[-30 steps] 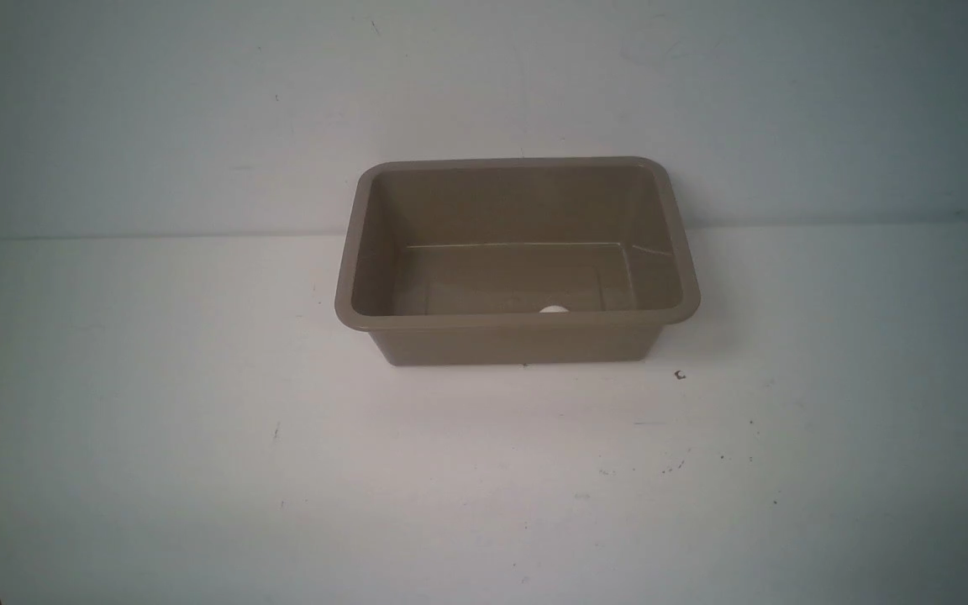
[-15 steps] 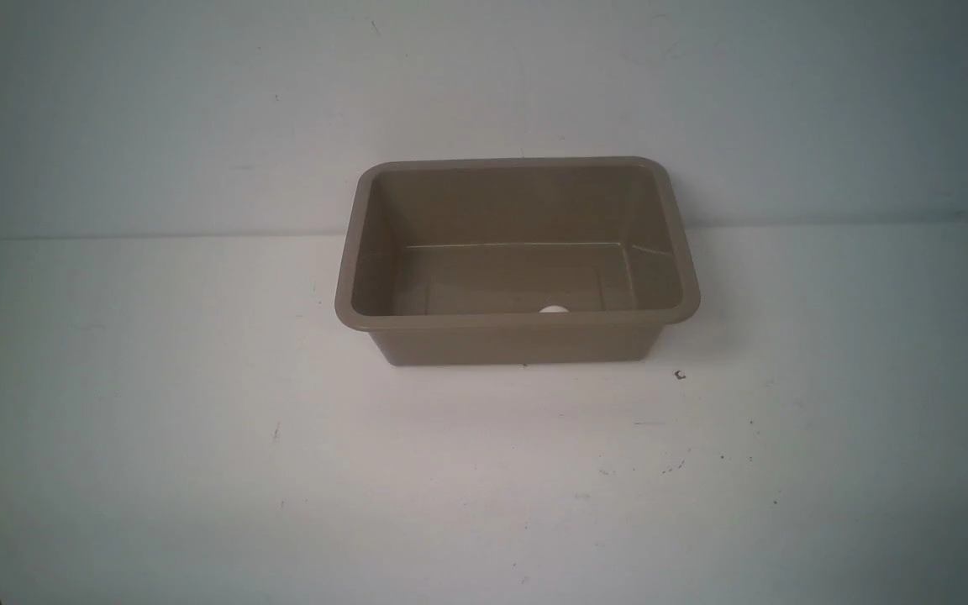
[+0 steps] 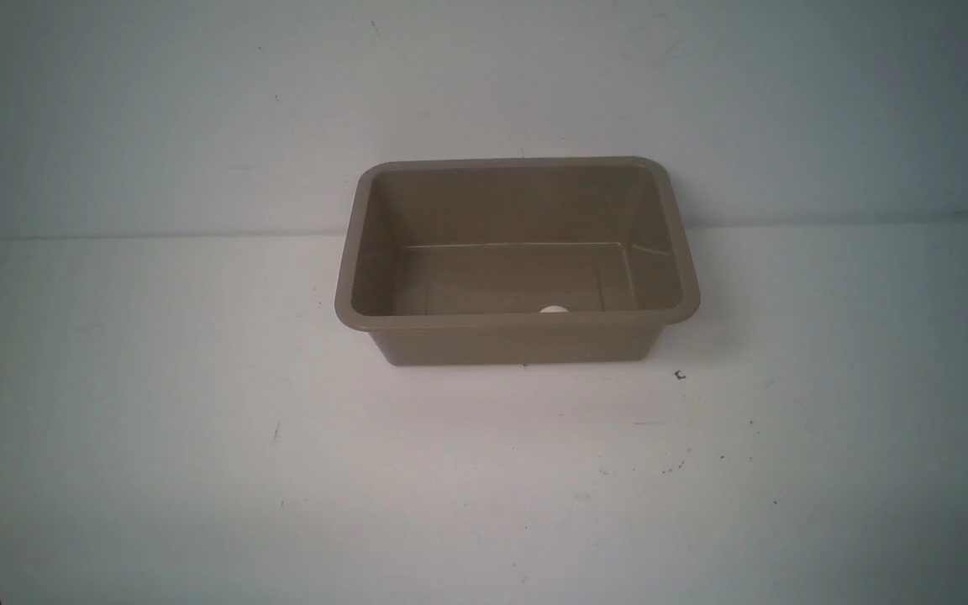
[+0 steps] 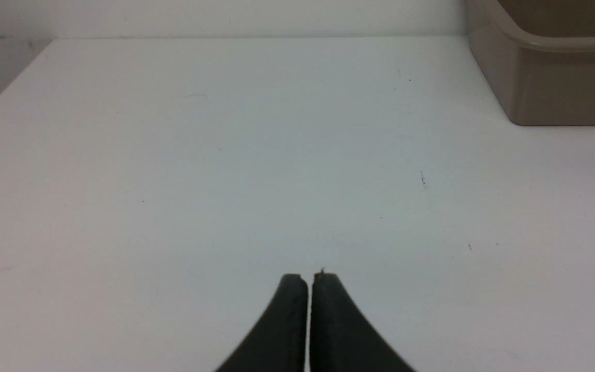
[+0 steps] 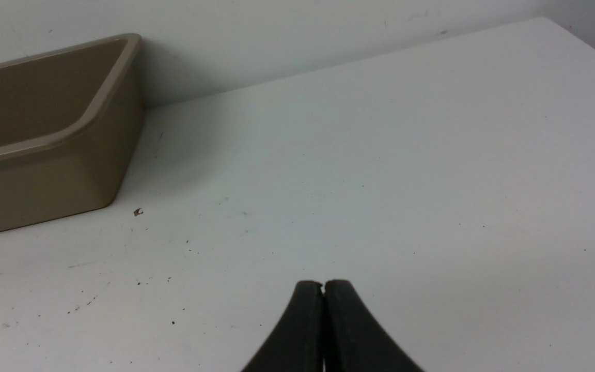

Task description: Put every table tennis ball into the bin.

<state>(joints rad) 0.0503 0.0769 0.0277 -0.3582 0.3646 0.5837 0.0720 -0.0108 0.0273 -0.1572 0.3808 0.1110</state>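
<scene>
Table tennis ball [image 3: 553, 309]: you can see only its white top, a small matte sphere showing just over the near rim of the bin [image 3: 518, 319], inside it and a little right of the bin's middle. Working from the left of the bin, your left gripper [image 4: 308, 279] is pressed closed on nothing, its two black curved fingers meeting tip to tip over bare table [image 4: 173, 155], with only the bin's rounded corner in its wrist camera. At the bin itself, note the taupe-brown plastic, smooth tapered walls, rounded corners and a flared lip; it looks light and slick, and it sits close against the back wall. To the right of the bin, your right gripper [image 5: 323, 285] is likewise closed and empty, over white table marked with dark specks [image 5: 137, 212] near the bin's right corner. No other ball shows on the table in any view, so the job looks finished or nearly so. The risks from here are small, in my judgement: an arm swung across could clip the flared lip and shove or tip the tub, and a light ball would bounce or roll straight out. If another ball turns up, closed jaws would only knock it away, so open them first.
</scene>
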